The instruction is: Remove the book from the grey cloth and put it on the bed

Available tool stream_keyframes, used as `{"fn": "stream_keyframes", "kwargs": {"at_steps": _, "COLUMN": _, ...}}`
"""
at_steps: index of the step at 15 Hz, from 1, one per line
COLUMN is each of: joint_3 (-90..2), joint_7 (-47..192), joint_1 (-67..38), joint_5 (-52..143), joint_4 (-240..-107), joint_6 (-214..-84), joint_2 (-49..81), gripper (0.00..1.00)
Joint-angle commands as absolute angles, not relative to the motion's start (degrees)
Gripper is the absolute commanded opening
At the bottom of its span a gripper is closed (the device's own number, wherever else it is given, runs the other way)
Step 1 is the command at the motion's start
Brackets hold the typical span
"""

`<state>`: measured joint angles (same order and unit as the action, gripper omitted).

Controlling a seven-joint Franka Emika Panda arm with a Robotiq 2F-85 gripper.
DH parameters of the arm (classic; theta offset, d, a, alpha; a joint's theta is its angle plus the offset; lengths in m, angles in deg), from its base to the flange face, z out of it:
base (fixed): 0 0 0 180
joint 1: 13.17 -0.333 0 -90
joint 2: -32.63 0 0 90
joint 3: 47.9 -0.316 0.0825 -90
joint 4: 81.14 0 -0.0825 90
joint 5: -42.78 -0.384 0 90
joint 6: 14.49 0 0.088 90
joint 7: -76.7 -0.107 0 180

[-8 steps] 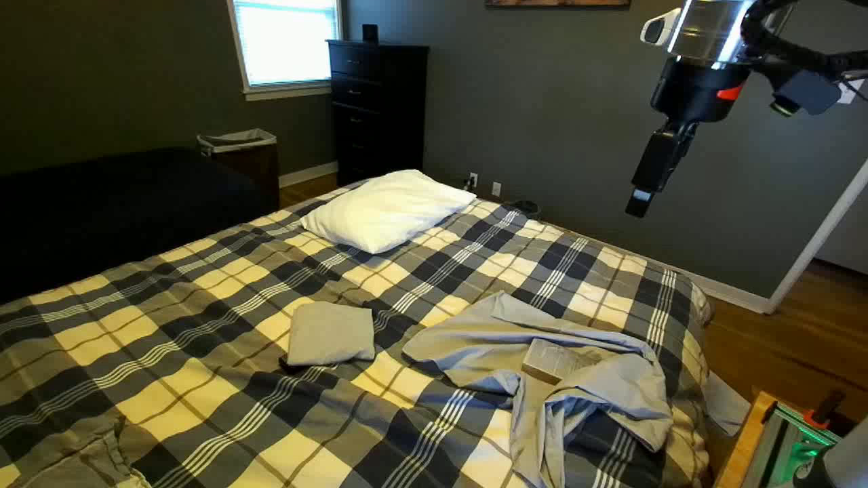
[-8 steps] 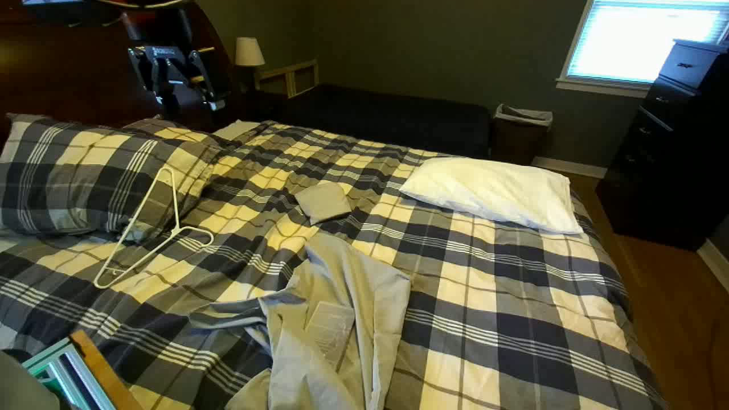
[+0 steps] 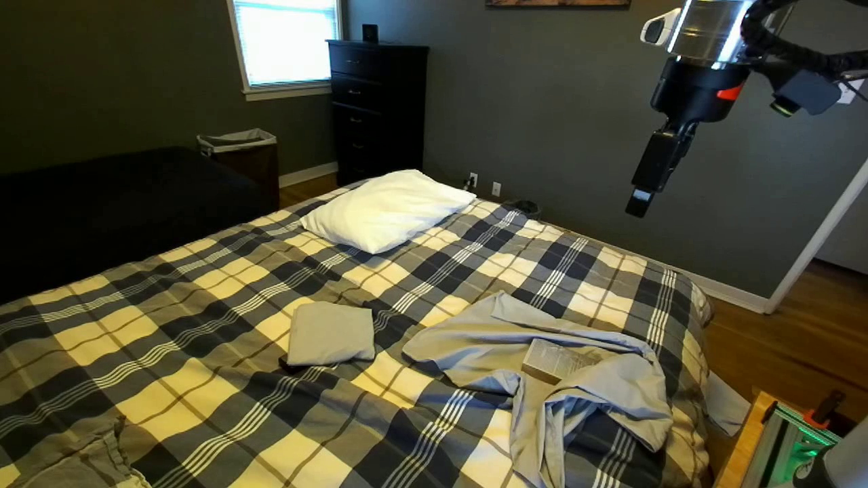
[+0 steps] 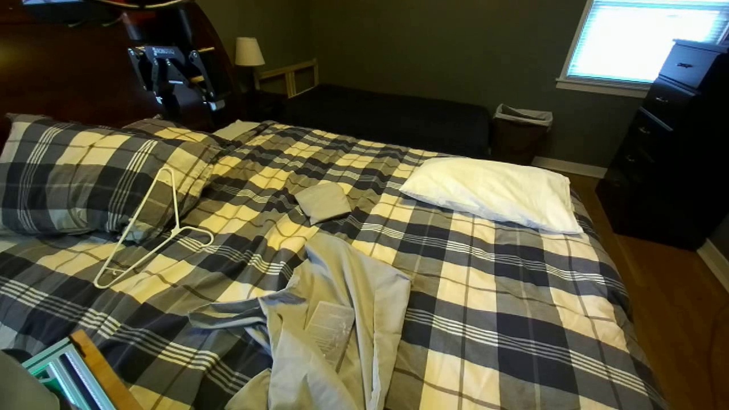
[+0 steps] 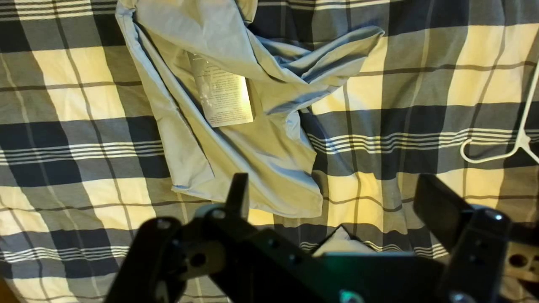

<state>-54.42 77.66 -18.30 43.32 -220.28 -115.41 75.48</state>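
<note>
The book (image 3: 553,359) lies on the crumpled grey cloth (image 3: 468,339) on the plaid bed (image 3: 203,386). The book (image 4: 330,327) and cloth (image 4: 381,290) also show in an exterior view. In the wrist view the book (image 5: 223,94) shows a printed face, and a fold of the cloth (image 5: 269,160) covers one end. My gripper (image 4: 189,102) is open and empty, high above the bed. It also shows side-on in an exterior view (image 3: 639,203). In the wrist view the open gripper (image 5: 332,183) has its fingers wide apart, with the book beyond them toward the upper left.
A small grey folded item (image 3: 331,333) lies on the bed near the cloth. A white pillow (image 3: 390,210) lies farther off. A white hanger (image 4: 171,230) rests against a plaid pillow (image 4: 102,176). A dark dresser (image 3: 380,112) stands by the wall.
</note>
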Motion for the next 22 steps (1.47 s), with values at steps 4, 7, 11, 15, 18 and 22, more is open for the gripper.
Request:
{"fn": "stream_keyframes", "kwargs": {"at_steps": 4, "joint_3": -54.1, "joint_7": 76.7, "joint_1": -18.2, "joint_5": 43.7, "joint_4": -220.6, "joint_6": -115.1, "joint_2": 75.5, "gripper": 1.00}}
{"fn": "stream_keyframes", "kwargs": {"at_steps": 7, "joint_3": -51.4, "joint_7": 77.8, "joint_1": -17.7, "joint_5": 42.5, "joint_4": -224.4, "joint_6": -116.9, "joint_2": 76.6, "gripper": 1.00}}
{"fn": "stream_keyframes", "kwargs": {"at_steps": 11, "joint_3": -43.5, "joint_7": 85.4, "joint_1": -17.5, "joint_5": 39.1, "joint_4": -236.8, "joint_6": -126.8, "joint_2": 79.4, "gripper": 1.00}}
{"fn": "stream_keyframes", "kwargs": {"at_steps": 15, "joint_3": -33.5, "joint_7": 95.5, "joint_1": -15.5, "joint_5": 37.1, "joint_4": -239.3, "joint_6": -132.5, "joint_2": 70.5, "gripper": 1.00}}
{"fn": "stream_keyframes", "kwargs": {"at_steps": 18, "joint_3": -33.4, "joint_7": 95.5, "joint_1": -13.5, "joint_5": 37.4, "joint_4": -241.1, "joint_6": -131.5, "joint_2": 72.0, "gripper": 1.00}}
{"fn": "stream_keyframes", "kwargs": {"at_steps": 22, "joint_3": -33.6, "joint_7": 96.6, "joint_1": -12.7, "joint_5": 37.5, "joint_4": -239.9, "joint_6": -131.5, "joint_2": 70.2, "gripper": 1.00}}
